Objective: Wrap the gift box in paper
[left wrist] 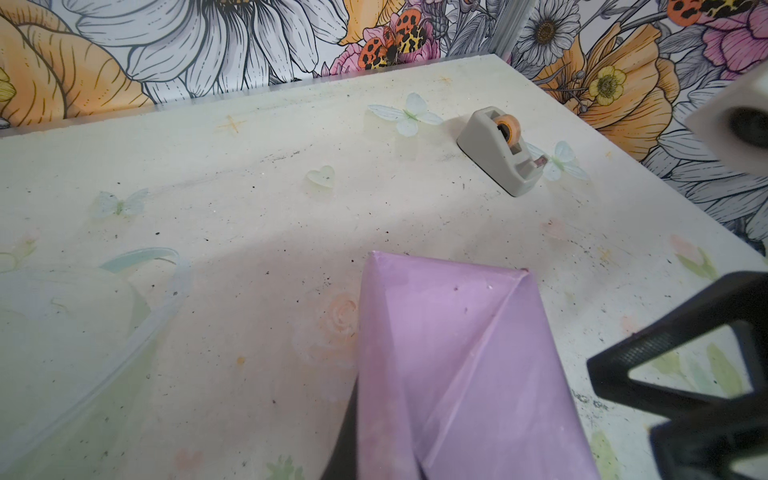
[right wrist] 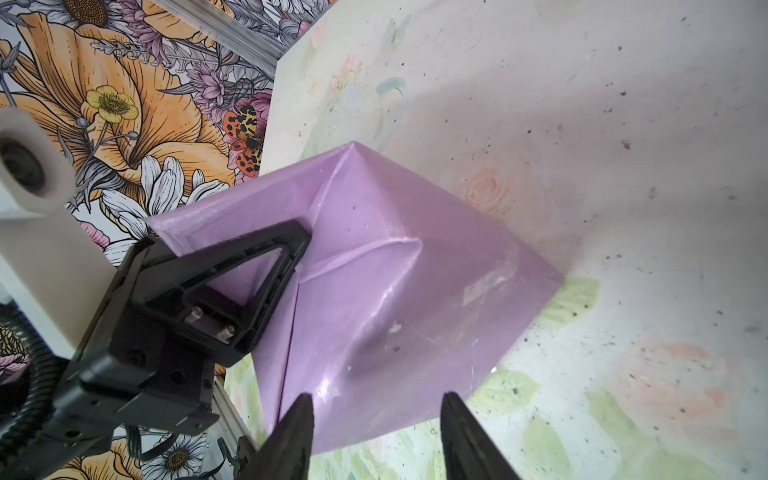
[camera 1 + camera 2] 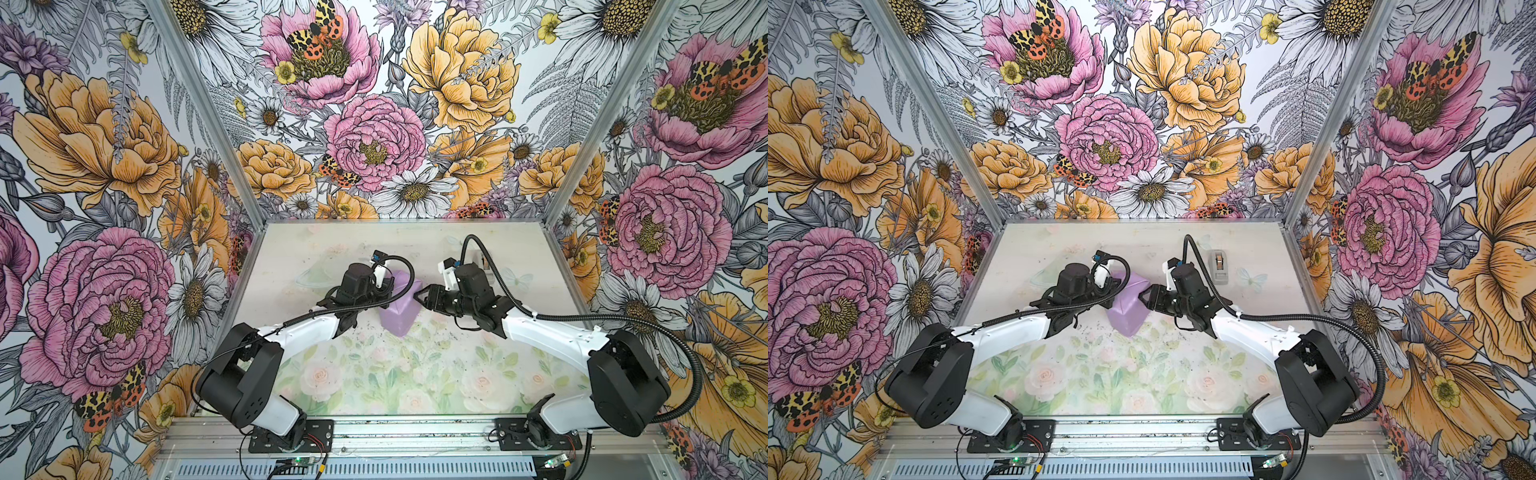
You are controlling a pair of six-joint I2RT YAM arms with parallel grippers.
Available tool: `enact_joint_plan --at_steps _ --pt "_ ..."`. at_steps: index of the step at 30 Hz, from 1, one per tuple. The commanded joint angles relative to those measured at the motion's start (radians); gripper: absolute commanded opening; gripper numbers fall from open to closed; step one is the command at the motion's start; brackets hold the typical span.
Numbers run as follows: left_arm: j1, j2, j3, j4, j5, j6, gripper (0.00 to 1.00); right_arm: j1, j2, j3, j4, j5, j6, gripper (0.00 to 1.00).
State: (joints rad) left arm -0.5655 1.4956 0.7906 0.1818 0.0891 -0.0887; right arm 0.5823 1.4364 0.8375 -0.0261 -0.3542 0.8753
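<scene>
While left tool (image 2: 300, 243) pinches paper (image 2: 399, 291), right tool (image 2: 375, 401) parted just beside.

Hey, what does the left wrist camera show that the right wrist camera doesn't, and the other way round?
Only the left wrist view: the grey tape dispenser, standing on the table beyond the paper. Only the right wrist view: the left gripper seen plainly, shut on a folded flap of the paper, and what looks like a clear tape strip stuck on it. Both: the creased lilac paper, part of the open right gripper, and the floral table.
</scene>
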Motion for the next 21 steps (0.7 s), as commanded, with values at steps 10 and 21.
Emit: enact_joint_plan --at_steps 10,21 --pt "-0.011 -0.015 -0.022 0.053 -0.021 -0.030 0.00 0.014 -0.007 0.043 0.002 0.002 0.016 0.52" --pt "-0.032 -0.012 -0.020 0.053 -0.023 -0.001 0.00 0.019 0.043 0.062 -0.008 0.020 0.019 0.44"
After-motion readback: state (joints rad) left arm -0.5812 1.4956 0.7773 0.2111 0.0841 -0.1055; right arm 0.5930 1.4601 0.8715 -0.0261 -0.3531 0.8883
